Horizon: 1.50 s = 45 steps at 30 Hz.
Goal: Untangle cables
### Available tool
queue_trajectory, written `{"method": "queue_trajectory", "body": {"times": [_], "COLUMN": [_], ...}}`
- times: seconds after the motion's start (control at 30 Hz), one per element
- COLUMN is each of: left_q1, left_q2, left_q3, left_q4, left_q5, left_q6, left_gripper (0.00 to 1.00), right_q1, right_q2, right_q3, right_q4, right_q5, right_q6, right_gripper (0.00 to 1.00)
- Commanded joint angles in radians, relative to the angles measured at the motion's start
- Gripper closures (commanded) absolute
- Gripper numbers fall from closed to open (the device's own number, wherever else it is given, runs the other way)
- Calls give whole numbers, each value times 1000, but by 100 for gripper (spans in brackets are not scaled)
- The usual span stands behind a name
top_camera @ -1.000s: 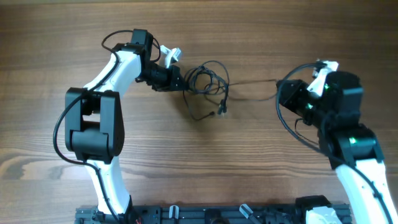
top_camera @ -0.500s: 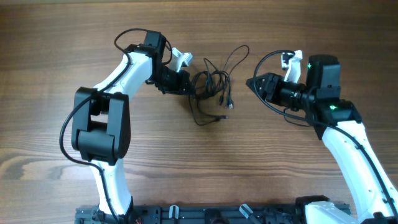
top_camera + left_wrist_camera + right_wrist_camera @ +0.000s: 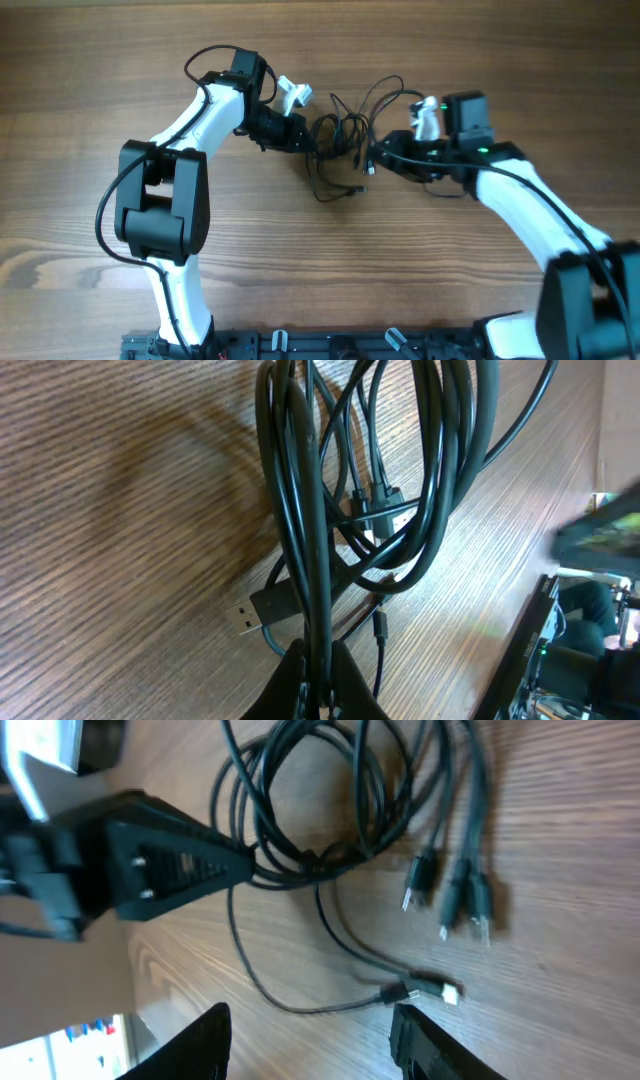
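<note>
cables (image 3: 345,132) tangled | left tool (image 3: 306,140) clamps cables | right tool (image 3: 376,153) part open, holding nothing

White links (image 3: 200,105), black joints (image 3: 160,205), black fingers (image 3: 212,1042).

Cables (image 3: 296,510) sheathed in smooth, glossy black plastic; plug (image 3: 265,608) metal-tipped; table (image 3: 110,560) matt grained wood.

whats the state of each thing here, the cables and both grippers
thin black cables with small plug connectors: tangled in one bunch, plug ends lying free
left gripper: shut on the cables at one side of the bunch
right gripper: open, holding nothing, close to the plug ends
</note>
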Motion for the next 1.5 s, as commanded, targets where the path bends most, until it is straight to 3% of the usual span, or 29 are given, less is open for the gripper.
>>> {"method": "queue_trajectory", "body": {"times": [0.0, 0.13, 0.37, 0.5, 0.77, 0.87, 1.17, 1.47], "left_q1": [0, 0, 0, 0, 0, 0, 0, 0], "left_q2": [-9, -9, -9, -9, -9, -9, -9, -9], "left_q3": [2, 2, 2, 2, 2, 2, 2, 2], "left_q4": [-1, 0, 0, 0, 0, 0, 0, 0], "left_q5": [31, 31, 31, 31, 31, 31, 31, 31], "left_q6": [27, 27, 27, 27, 27, 27, 27, 27], "left_gripper": [96, 96, 95, 94, 92, 92, 93, 93], "right_q1": [32, 37, 82, 142, 216, 216, 177, 132], "right_q2": [84, 125, 146, 165, 225, 229, 131, -190], "right_q3": [17, 17, 17, 17, 17, 17, 18, 18], "right_q4": [112, 208, 236, 230, 326, 355, 430, 375], "right_q5": [-8, 49, 187, 350, 430, 430, 352, 356], "right_q6": [3, 73, 134, 221, 294, 293, 264, 188], "right_gripper": [47, 47, 52, 61, 61, 95, 96, 96]}}
